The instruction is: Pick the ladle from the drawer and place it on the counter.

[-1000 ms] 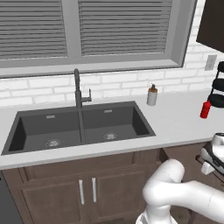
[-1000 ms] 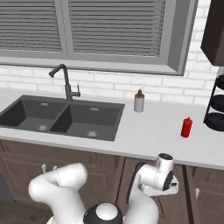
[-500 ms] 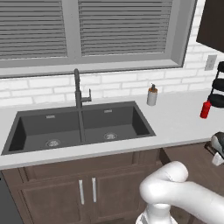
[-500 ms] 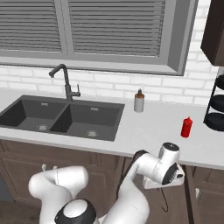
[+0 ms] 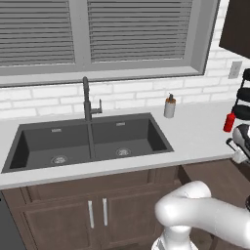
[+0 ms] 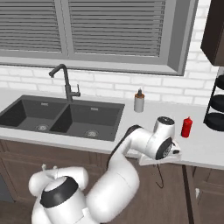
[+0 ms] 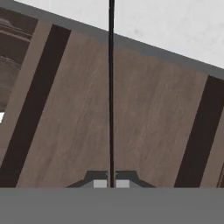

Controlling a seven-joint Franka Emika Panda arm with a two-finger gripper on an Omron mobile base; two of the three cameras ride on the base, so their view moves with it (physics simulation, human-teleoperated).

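Note:
My gripper (image 7: 111, 184) is shut on the slim black handle of the ladle (image 7: 111, 87), which runs straight away from the fingertips in the hand view. Beyond the handle lie the brown wooden boards of the open drawer (image 7: 148, 122), and past them the pale counter (image 7: 175, 26). In the right base view the hand is level with the counter's front edge (image 6: 131, 146), and the thin ladle (image 6: 158, 176) dangles below it over the drawer. The ladle's bowl is too small to make out.
A red bottle (image 6: 187, 127) stands on the counter just behind the hand. A soap dispenser (image 6: 139, 101) sits nearer the wall, with a black rack (image 6: 216, 109) at the far right. The dark double sink (image 6: 61, 117) and its faucet (image 6: 65, 83) lie to the left.
The hand has risen from low in front of the drawer to the height of the counter's edge, carrying the ladle with it. The arm's elbow has swung up as well.

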